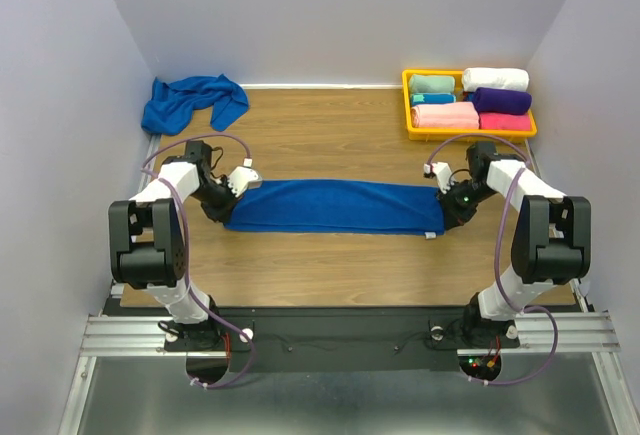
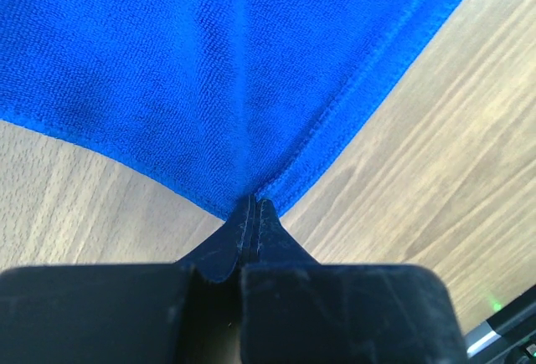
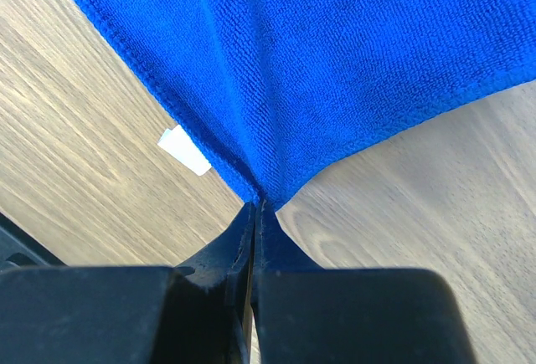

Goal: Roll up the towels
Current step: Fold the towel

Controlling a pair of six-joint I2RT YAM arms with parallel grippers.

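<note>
Blue towel [image 1: 335,207] lay flat, your left gripper [image 2: 254,205] and right gripper [image 3: 255,205] each pinching a corner; straightening seemed done, rolling was due.

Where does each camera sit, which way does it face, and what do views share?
Top external: fixed above and behind the bases, looking down on the table; both arms show, left gripper and right gripper at the spread blue towel's ends.
Left wrist: on the left wrist, looking along its shut fingers at a pinched towel corner.
Right wrist: likewise on the right; shut fingers pinch a corner beside a white tag.
Shared: all show that towel on the table.
</note>
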